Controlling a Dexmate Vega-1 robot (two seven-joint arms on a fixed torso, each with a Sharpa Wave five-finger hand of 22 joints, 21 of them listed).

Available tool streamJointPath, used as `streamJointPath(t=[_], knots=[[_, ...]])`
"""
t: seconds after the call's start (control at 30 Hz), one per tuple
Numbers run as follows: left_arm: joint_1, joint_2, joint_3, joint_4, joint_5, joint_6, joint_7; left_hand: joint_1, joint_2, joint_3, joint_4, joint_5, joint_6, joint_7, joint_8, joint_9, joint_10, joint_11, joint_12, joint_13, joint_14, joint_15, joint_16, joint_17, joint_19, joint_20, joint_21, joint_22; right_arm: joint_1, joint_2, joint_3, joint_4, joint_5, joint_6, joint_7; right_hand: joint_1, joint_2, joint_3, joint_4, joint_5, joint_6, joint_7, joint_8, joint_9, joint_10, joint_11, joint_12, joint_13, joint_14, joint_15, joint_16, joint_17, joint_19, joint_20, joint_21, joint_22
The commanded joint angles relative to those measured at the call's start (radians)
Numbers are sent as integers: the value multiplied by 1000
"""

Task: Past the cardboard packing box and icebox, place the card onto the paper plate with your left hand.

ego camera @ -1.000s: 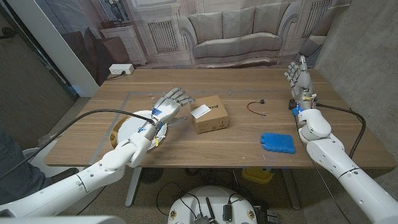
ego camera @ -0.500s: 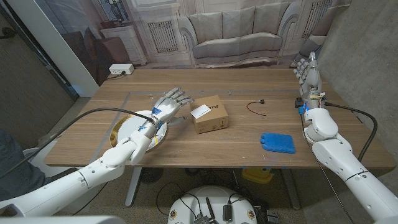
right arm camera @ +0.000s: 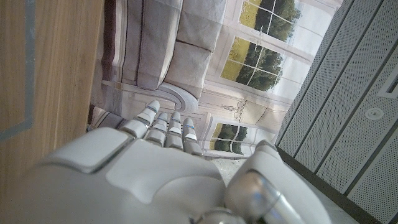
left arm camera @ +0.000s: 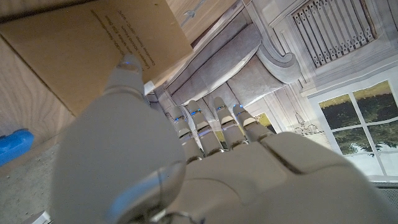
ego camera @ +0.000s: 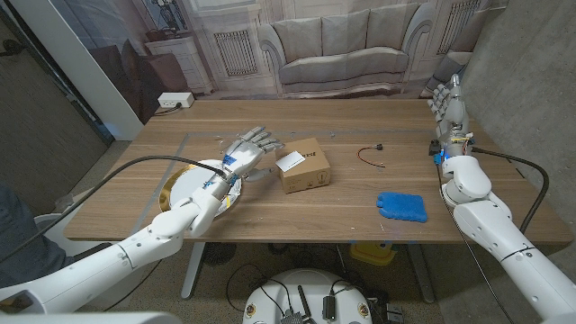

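A brown cardboard box (ego camera: 304,167) stands mid-table with a white card (ego camera: 290,161) lying on its top. Left of it sits the paper plate (ego camera: 183,186), white with a gold rim. My left hand (ego camera: 245,153) hovers over the plate's right edge, fingers spread toward the box, holding nothing. In the left wrist view the left hand (left arm camera: 205,162) points past the box (left arm camera: 93,43), with the icebox (left arm camera: 12,146) at the left edge. The blue icebox (ego camera: 402,206) lies toward the right front. My right hand (ego camera: 447,101) stands raised at the table's far right, fingers straight and empty.
A thin black and red cable (ego camera: 371,156) lies between the box and my right arm. A small blue and black piece (ego camera: 436,151) sits at the right wrist. The right wrist view looks along the right hand (right arm camera: 155,168) beside the wooden tabletop (right arm camera: 50,62).
My right hand has drifted a little to the right and farther back. The left hand has stayed over the plate's edge, with the box, card and icebox unmoved.
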Motion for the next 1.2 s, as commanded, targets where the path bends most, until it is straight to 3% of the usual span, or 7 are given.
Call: streamJointPath(t=[0.03,0.87,1.2], knots=[[-6,-13,11,6,-14,-27,10,6,7,-4,3,-3,20,-4,8,5,19,-2,8,4,14,-146,7,2,8,-6,5,5,-6,1,12,6,7,0,6,0,0,-6,2,-5,10,0,4,4,11,-3,5,2,9,-1,7,4,11,2,9,5],[-31,-55,45,63,-21,-75,62,16,16,-7,7,-16,64,-5,19,4,55,-3,11,5,32,-151,7,2,17,4,7,5,-15,2,12,-6,1,-8,2,0,2,-9,2,-5,11,-3,3,4,13,-3,4,2,10,-2,5,4,11,3,8,5],[-38,-58,50,73,-29,-83,70,30,27,-7,9,-30,131,-5,40,8,109,-3,17,5,53,-152,6,1,20,2,5,5,-16,6,12,-15,-4,-7,-5,0,2,-11,1,-5,12,-3,2,4,14,-2,4,2,11,-1,5,3,10,4,7,6]])
